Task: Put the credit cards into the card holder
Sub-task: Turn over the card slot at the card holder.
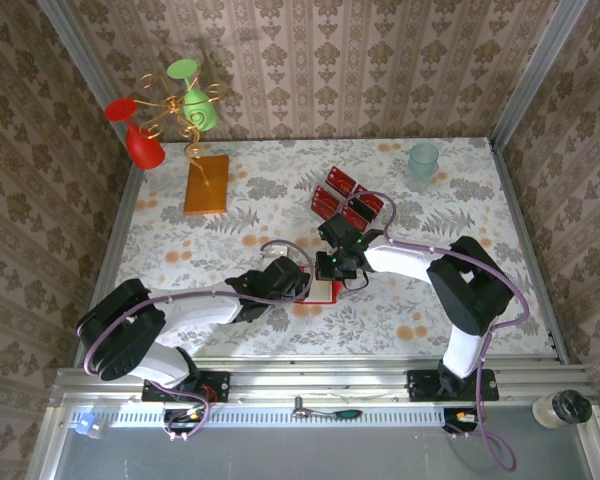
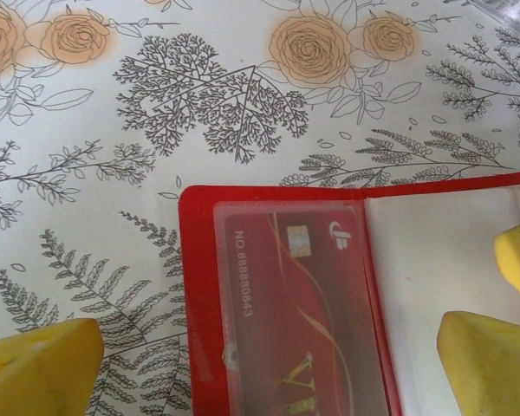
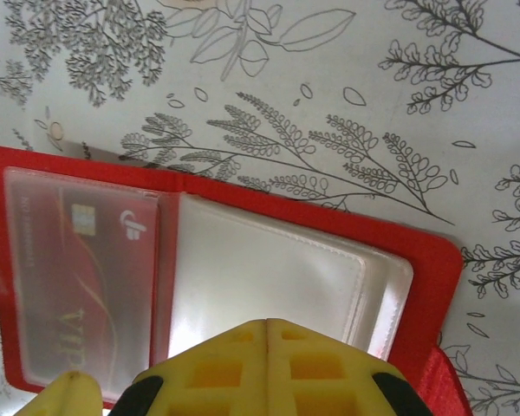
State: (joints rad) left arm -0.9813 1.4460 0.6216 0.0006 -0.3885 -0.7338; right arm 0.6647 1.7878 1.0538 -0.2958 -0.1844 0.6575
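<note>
While spare credit cards (image 1: 346,198) lie behind, left tool (image 2: 269,362) gapes over the card holder (image 2: 199,227), right tool (image 3: 267,329) closed.

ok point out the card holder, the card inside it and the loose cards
card holder (image 3: 438,277), right wrist view, red right border
card inside (image 2: 295,308), left wrist view, card's middle
loose credit cards (image 1: 340,183), top external view, farthest card
</note>
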